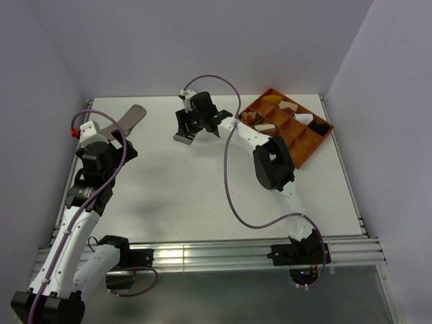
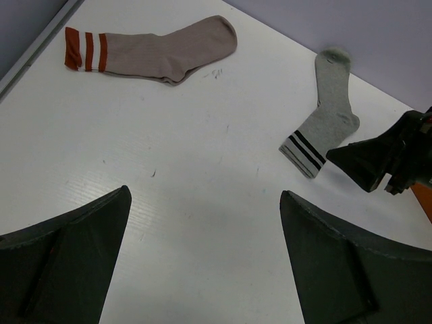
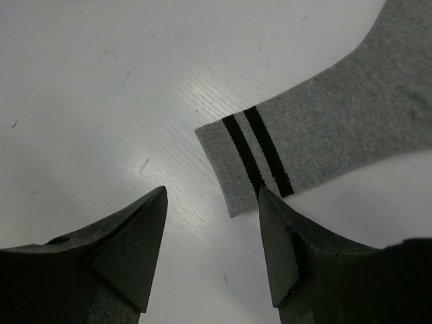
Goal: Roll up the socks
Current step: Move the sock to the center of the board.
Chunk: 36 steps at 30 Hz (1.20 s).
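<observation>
Grey sock and pinkish-tan sock lie flat, well apart, on the white counter; left jaws spread wide above bare counter, right jaws parted, gripping nothing, astride the grey sock's 2-striped cuff corner.

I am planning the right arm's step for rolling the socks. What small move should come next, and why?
Probably lower the right pincer slightly and close it on the striped cuff of the grey sock: the cuff edge lies flat just ahead of its open jaws, not yet gripped.
</observation>
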Each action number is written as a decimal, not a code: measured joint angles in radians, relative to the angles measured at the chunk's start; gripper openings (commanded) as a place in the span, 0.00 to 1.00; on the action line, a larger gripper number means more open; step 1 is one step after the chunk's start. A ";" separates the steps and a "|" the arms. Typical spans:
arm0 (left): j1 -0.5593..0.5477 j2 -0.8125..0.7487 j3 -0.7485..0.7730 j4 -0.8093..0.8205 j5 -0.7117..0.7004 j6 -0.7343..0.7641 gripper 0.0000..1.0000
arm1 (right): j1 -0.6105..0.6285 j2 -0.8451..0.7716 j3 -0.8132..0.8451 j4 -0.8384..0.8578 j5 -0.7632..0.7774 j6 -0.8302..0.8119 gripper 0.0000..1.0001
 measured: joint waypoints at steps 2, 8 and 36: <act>0.000 0.000 0.000 -0.001 0.000 0.000 0.98 | 0.000 0.026 0.016 -0.003 -0.006 0.007 0.63; 0.000 0.000 -0.001 -0.001 0.002 0.000 0.98 | 0.000 0.098 0.068 -0.034 -0.037 0.029 0.63; 0.001 -0.033 -0.016 -0.002 0.020 0.000 0.98 | 0.074 -0.124 -0.417 0.096 -0.043 0.275 0.58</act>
